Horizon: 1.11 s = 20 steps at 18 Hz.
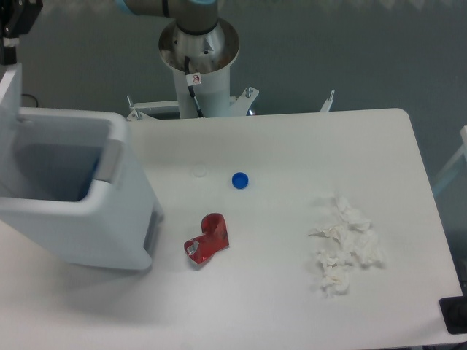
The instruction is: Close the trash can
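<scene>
The big white boxy plastic trash can sits at the table's left end, tipped back, lid up. Just above its far rim hangs the dark gripper, presumably to push the lid down; its opening I cannot tell.

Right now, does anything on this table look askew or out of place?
Yes. The trash can is tipped toward the left edge, its lid open. A crushed red can, blue cap and crumpled tissues lie loose.
</scene>
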{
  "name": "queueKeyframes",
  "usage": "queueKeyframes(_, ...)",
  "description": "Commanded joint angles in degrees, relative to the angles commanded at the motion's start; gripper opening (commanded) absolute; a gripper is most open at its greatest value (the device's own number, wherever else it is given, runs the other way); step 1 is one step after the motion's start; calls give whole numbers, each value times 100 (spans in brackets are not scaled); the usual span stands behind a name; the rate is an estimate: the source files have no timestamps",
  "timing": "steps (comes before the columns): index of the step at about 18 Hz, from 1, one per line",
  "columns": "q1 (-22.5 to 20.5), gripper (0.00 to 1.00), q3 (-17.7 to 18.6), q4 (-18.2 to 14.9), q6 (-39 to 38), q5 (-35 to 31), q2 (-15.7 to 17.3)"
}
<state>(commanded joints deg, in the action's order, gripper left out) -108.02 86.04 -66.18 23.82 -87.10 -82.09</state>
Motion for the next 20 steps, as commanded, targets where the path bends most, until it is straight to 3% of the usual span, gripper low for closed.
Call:
queueKeyframes(8,-26,0,-70,44,-17,70,87)
queueKeyframes(13,9,0,-500,264,-193,386,18)
queueKeyframes(16,52,0,-492,281,-158,650,-201)
queueKeyframes(20,316,0,-641,422,-97,616,-895)
